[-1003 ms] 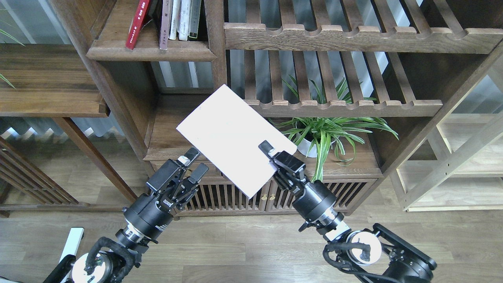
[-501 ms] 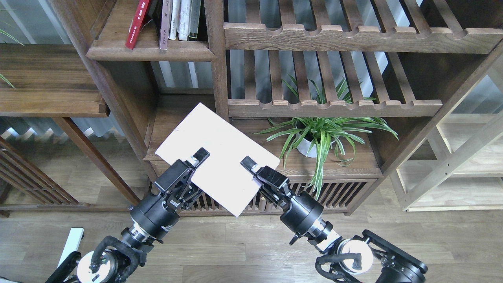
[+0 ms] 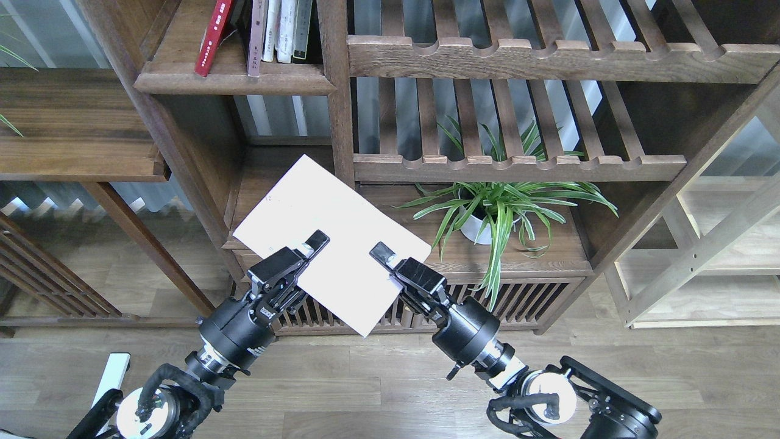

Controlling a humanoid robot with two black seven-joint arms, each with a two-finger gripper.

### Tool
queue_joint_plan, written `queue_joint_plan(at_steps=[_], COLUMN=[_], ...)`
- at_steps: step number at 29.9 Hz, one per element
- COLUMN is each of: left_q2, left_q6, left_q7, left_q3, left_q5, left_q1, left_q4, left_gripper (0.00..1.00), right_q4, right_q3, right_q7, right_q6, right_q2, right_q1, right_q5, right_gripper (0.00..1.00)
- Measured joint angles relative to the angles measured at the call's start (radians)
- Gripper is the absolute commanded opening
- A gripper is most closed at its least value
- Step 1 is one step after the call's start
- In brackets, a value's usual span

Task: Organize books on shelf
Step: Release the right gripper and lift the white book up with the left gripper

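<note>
Head view: shelf (image 3: 231, 78) holds upright books (image 3: 268, 30).

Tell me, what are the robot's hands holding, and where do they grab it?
Both hold the white book. The left gripper clamps its lower-left edge, the right gripper its lower-right edge.

A solid dark-brown wooden shelf board (image 3: 234, 80) with a rounded front edge carries a leaning red paperback (image 3: 213, 36) beside several upright pale-spined books (image 3: 279, 30).
</note>
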Motion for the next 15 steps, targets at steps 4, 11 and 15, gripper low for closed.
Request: queue_joint_plan(at_steps=[4, 11, 15], left_q2=[0.014, 0.034, 0.038], left_q6=[0.0, 0.0, -0.001], left_q7=[0.0, 0.001, -0.002], left_q3=[-0.001, -0.025, -0.075], left_q5=[0.006, 0.048, 0.115], left_q1=[-0.001, 0.006, 0.012], left_q4=[0.0, -0.002, 0.003], left_gripper=[0.01, 0.0, 0.0], right_q4=[0.0, -0.002, -0.004], right_q3=[-0.001, 0.005, 0.019], right_q7=[0.0, -0.002, 0.003], right_q6=[-0.001, -0.001, -0.001], right_q2=[0.0, 0.0, -0.002], right_q1=[0.0, 0.001, 0.001], right_q5=[-0.004, -0.013, -0.02], right_gripper=[0.18, 0.47, 0.61])
